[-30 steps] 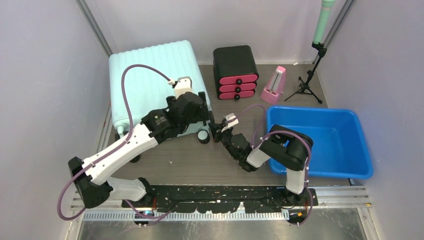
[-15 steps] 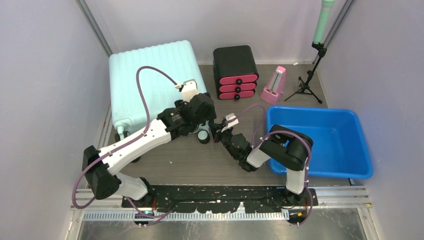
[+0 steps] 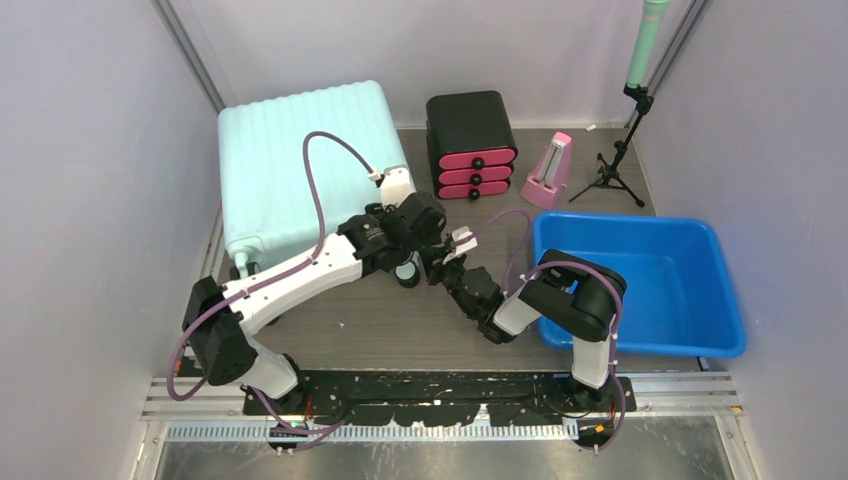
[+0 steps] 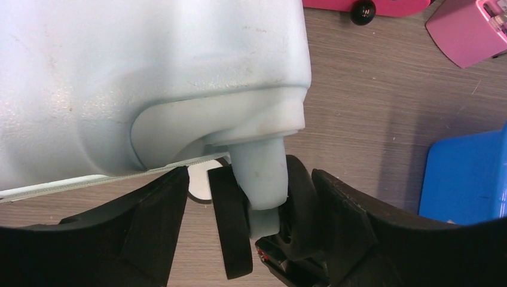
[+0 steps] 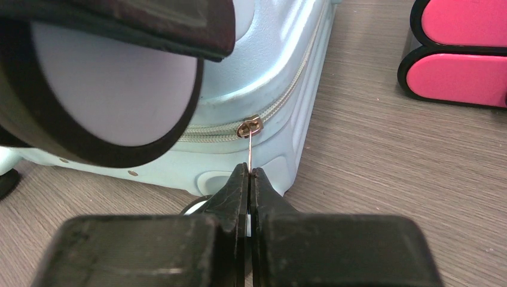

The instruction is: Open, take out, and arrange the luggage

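Plain pale lilac walls (image 3: 90,180) close in on three sides of the grey wood-grain table (image 3: 400,335), a slanting metal post (image 3: 188,55) in each back corner.

Left end effector (image 3: 405,260) shifted right, from luggage (image 3: 290,150) top down around corner caster (image 4: 230,233).

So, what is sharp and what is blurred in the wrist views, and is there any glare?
Right wrist: the zipper pull is sharp, the near wheel is blurred, and there is a bright streak on the luggage. Left wrist: the table grain is sharp, no glare. Top: even light, soft shadows.
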You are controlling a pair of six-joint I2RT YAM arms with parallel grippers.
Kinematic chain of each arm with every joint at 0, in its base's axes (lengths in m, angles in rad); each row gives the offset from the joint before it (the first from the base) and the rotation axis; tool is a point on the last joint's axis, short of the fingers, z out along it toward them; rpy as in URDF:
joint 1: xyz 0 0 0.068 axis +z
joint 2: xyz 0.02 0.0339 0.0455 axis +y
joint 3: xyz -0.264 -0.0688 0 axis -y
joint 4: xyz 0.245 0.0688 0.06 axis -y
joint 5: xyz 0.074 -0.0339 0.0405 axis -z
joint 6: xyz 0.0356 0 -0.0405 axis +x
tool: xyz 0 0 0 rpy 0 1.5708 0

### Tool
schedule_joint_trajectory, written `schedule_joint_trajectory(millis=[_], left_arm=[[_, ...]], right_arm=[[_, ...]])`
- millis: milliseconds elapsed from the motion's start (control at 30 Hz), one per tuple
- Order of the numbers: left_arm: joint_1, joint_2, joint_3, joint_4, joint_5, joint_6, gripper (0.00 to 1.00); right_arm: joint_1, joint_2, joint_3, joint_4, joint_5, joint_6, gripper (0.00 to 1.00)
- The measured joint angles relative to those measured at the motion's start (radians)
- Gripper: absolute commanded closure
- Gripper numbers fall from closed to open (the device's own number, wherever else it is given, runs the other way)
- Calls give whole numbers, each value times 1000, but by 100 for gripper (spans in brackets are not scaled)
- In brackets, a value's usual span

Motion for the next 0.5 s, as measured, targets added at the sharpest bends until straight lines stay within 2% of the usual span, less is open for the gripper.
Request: schedule_joint_trajectory(millis=[100, 233, 333, 500], left_arm=[[-1, 5, 3, -2, -2, 5, 42], [-3, 2, 13, 23, -30, 9, 78], [-3, -12, 17, 2, -32, -8, 98], [-3, -18, 17, -17, -27, 2, 100]], right_arm=[[0, 0, 0, 0, 0, 0, 100], [0, 0, 0, -2, 1, -1, 100], [0, 0, 0, 2, -3, -4, 100], [3, 0, 1, 2, -2, -14, 100]])
